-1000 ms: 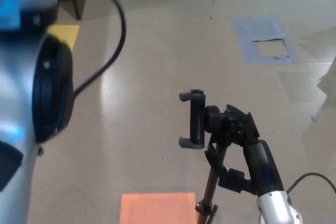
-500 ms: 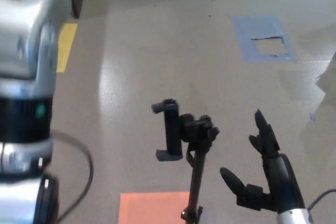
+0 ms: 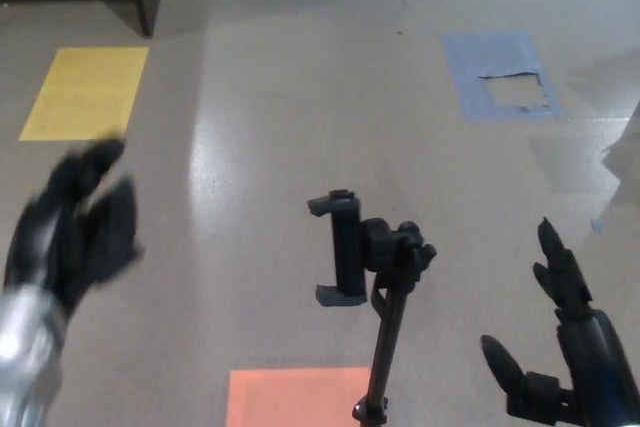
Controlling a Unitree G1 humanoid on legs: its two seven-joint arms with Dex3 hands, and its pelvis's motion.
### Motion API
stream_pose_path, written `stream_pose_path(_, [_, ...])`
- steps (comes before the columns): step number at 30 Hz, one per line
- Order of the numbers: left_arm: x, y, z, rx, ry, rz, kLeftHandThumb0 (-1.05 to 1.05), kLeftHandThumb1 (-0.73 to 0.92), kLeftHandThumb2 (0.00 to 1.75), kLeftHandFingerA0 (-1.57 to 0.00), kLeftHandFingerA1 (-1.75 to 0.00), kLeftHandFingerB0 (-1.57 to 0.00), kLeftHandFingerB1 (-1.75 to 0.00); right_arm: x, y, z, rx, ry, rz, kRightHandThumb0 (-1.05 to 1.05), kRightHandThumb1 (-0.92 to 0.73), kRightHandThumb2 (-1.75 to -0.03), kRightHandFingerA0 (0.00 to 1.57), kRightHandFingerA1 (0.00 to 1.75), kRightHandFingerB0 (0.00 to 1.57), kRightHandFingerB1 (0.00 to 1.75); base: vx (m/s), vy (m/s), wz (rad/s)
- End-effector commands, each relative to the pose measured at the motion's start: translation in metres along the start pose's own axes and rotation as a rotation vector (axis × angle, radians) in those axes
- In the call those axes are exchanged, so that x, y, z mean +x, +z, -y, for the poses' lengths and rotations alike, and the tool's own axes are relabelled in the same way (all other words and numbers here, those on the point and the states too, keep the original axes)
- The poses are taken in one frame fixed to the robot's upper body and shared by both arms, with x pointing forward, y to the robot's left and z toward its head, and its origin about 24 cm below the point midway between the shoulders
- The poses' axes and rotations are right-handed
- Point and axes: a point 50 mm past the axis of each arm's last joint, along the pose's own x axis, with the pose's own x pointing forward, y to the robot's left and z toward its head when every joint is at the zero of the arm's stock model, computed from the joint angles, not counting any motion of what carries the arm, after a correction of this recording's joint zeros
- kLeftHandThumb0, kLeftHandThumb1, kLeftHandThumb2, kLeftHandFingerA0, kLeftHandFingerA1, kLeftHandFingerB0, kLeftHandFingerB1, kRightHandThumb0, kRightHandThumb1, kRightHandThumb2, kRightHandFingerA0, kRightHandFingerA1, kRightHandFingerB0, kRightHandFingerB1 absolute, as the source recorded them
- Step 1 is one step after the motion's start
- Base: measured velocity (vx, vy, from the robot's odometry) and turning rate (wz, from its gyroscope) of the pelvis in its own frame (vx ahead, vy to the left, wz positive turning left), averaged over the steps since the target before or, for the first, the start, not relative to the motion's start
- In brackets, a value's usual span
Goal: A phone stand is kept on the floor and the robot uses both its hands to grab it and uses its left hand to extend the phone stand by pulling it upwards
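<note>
A: What has just changed?

B: A second ago the right hand was clamped around the neck of the phone stand, just under the clamp. It has since let go and drawn off to the right. It hangs beside the pole with thumb and fingers spread, holding nothing. The left hand, which was held up high before, has come down on the left. It is blurred, its fingers look loosely parted, and it is empty and well apart from the stand.

A: And what does that mean for the job?

B: Neither hand has the stand, so the two-handed grab looks either finished or needing to be made again. The pictures do not settle whether the pole got longer.

A: How does the stand look?

B: It is on the floor, lower middle of the view, between the two hands. Its thin dark pole runs down past an orange patch and out of the picture's bottom edge. At the top, a black ball joint carries the phone clamp, turned on its side and empty.
</note>
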Motion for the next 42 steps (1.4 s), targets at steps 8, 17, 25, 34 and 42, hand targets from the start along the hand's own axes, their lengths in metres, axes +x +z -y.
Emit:
stream_pose_path(8, [-0.134, -0.044, -0.057, 0.143, 0.308, 0.262, -0.89, 0.64, 0.96, -0.16, -0.39, -0.21, -0.4, -0.029, -0.002, 0.047, -0.057, -0.04, 0.098, -1.05, -0.65, -1.14, 0.09, 0.3, 0.0, 0.16, 0.0, 0.0, 0.0])
stream_pose_path(17, [-0.128, -0.044, -0.055, 0.14, 0.313, 0.3, -0.88, 0.79, 0.65, -0.24, -0.29, -0.29, -0.3, -0.023, -0.004, 0.047, -0.053, -0.045, 0.083, -1.05, -0.64, -0.87, 0.02, 0.38, 0.0, 0.07, 0.0, 0.0, 0.0])
stream_pose_path(25, [-0.117, -0.04, -0.05, 0.123, 0.324, 0.327, -0.84, 0.76, 0.64, -0.29, -0.3, -0.33, -0.31, -0.009, -0.009, 0.056, -0.1, -0.01, -0.015, -1.05, -0.67, -1.13, 0.02, 0.38, 0.0, 0.2, 0.0, 0.0, 0.0])
stream_pose_path(34, [-0.114, -0.038, -0.052, 0.148, 0.327, 0.349, -0.83, 0.76, 0.64, -0.29, -0.3, -0.33, -0.31, -0.001, -0.005, 0.051, -0.09, -0.033, -0.011, -1.0, -0.66, -0.84, 0.0, 0.42, 0.0, 0.0, 0.0, 0.0, 0.0])
stream_pose_path(42, [-0.11, -0.036, -0.057, 0.173, 0.316, 0.356, -0.81, 0.73, 0.63, -0.31, -0.31, -0.33, -0.31, 0.005, -0.005, 0.046, -0.113, -0.009, -0.027, -0.93, -0.36, -0.8, 0.01, 0.42, 0.0, 0.0, 0.0, 0.0, 0.0])
